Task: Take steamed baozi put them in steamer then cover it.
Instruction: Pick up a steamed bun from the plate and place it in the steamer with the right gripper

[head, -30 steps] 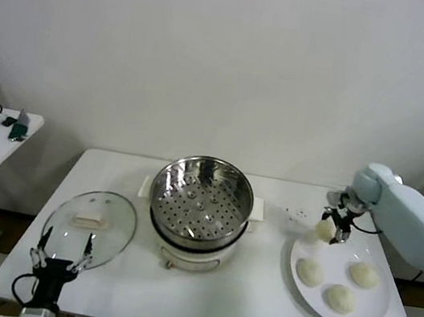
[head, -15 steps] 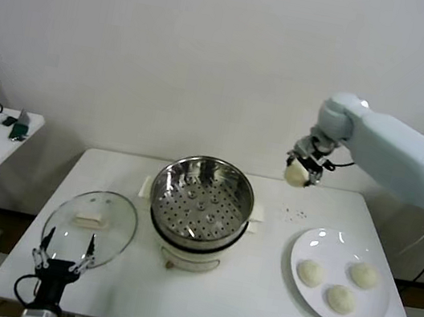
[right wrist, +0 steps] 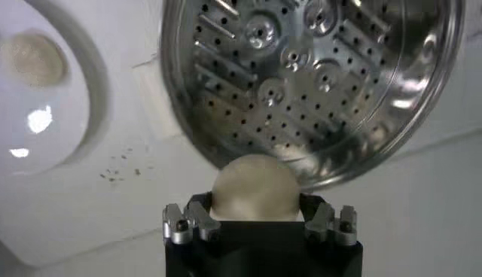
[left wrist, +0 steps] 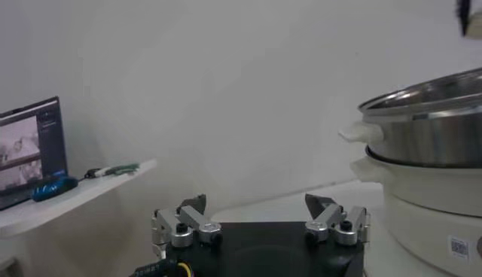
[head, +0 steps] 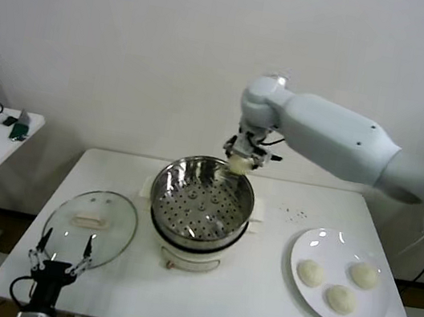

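Held baozi (head: 239, 164): sitting between the fingers of the right claw (head: 242, 157), hanging above the far right rim of the steamer (head: 201, 201).
Right claw: gripping that bun on both sides, seen in the wrist view with the bun (right wrist: 256, 188) over the basket's edge.
Steamer: standing uncovered mid-desk, its perforated basket holding nothing visible.
Other baozi: three (head: 341, 299) lying on the white plate (head: 372, 313) at the right of the desk (head: 252, 308).
Cover (head: 90, 228): lying flat on the desk, left of the steamer.
Left claw (head: 59, 260): hovering at the desk's near left edge beside the cover, fingers spread wide, holding nothing.
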You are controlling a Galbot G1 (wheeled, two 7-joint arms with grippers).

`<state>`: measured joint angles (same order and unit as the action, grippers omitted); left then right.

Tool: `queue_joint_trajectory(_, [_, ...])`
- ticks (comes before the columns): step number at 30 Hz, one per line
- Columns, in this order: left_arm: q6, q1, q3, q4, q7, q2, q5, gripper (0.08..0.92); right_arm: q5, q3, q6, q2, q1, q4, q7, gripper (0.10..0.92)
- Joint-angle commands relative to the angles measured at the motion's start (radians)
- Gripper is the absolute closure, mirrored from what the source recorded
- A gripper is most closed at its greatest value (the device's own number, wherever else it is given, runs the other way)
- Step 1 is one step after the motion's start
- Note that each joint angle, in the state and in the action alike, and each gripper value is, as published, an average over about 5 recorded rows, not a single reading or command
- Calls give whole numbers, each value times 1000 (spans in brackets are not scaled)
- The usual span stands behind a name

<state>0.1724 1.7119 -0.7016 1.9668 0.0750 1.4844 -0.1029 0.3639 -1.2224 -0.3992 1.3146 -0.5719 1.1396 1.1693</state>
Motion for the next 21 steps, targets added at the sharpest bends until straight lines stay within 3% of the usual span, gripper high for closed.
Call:
queue_joint_trajectory(1, [2,5,-1,4,0,-3,4,177,128,9,-63,145,83,-53,-14,279])
queue_joint_trajectory(21, [-2,1,4,1,-1,-7,7,177,246,29,-82,170,199,-168,-22,275])
